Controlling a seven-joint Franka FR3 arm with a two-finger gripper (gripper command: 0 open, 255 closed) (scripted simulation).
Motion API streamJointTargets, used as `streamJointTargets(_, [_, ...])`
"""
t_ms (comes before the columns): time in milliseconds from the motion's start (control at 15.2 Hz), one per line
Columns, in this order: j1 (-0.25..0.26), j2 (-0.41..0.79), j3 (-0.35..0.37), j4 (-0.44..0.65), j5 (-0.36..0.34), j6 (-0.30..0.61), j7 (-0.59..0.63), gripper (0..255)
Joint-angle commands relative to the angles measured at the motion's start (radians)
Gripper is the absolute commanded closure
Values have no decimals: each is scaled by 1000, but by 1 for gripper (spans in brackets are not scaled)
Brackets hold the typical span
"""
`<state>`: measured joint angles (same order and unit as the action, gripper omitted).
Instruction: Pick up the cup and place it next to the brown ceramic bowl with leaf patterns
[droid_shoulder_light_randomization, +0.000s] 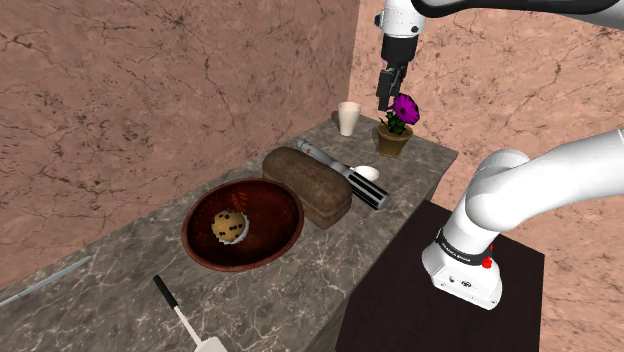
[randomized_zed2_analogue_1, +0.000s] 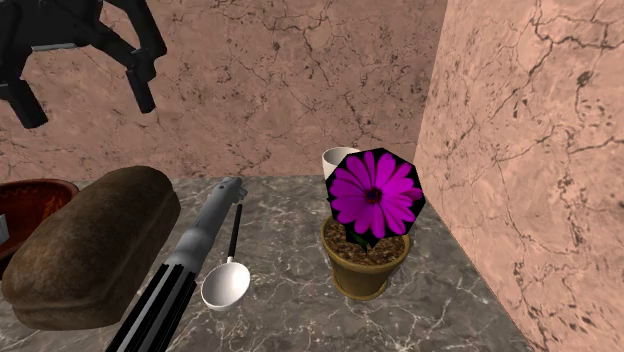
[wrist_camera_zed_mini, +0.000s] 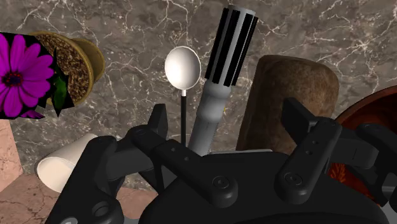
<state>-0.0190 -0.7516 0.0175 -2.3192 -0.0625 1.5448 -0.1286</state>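
Gripper (wrist_camera_zed_mini: 226, 108): black, seen from close behind. Its two fingers stand apart and clasp nothing. It hangs in the air over the counter, higher than the flower pot and just to the cup's side of the bloom.
Flower pot (droid_shoulder_light_randomization: 393, 143): small tan pot of soil with one large purple flower. It stands upright near the corner where two pinkish stone walls meet.
Cup (droid_shoulder_light_randomization: 348, 118): plain white and upright, tucked between the flower pot and the wall corner. It sits below the gripper and outside the gap between the fingers, off beyond the finger on the flower pot's side. Neither finger touches it.
Spoon (wrist_camera_zed_mini: 182, 67): white, with a thin black handle, lying flat just beside the flower pot on the side away from the walls.
Ribbed handle (wrist_camera_zed_mini: 222, 63): grey tube with a black ribbed grip, lying alongside the spoon, a little farther from the flower pot. In the wrist view it shows between the open fingers, on the counter below them.
Loaf (droid_shoulder_light_randomization: 310, 185): dark brown bread, next past the ribbed handle from the flower pot.
Bowl (droid_shoulder_light_randomization: 192, 235): wide and reddish-brown, well apart from the flower pot, beyond the loaf. It holds a muffin (droid_shoulder_light_randomization: 229, 226).
Counter (droid_shoulder_light_randomization: 300, 275): grey veined stone.
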Motion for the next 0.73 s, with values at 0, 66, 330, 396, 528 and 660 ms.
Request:
streamJointTargets(0, [0,0,0,0,0,0,0,0])
streamJointTargets(66, [-6,27,-10,1,-10,24,-8,0])
streamJointTargets(330, [-28,144,-49,20,-44,118,-39,0])
streamJointTargets(396, [-34,175,-59,28,-51,141,-46,0])
streamJointTargets(528, [-44,239,-77,47,-64,183,-60,0])
streamJointTargets(660, [-54,304,-95,72,-76,223,-75,0])
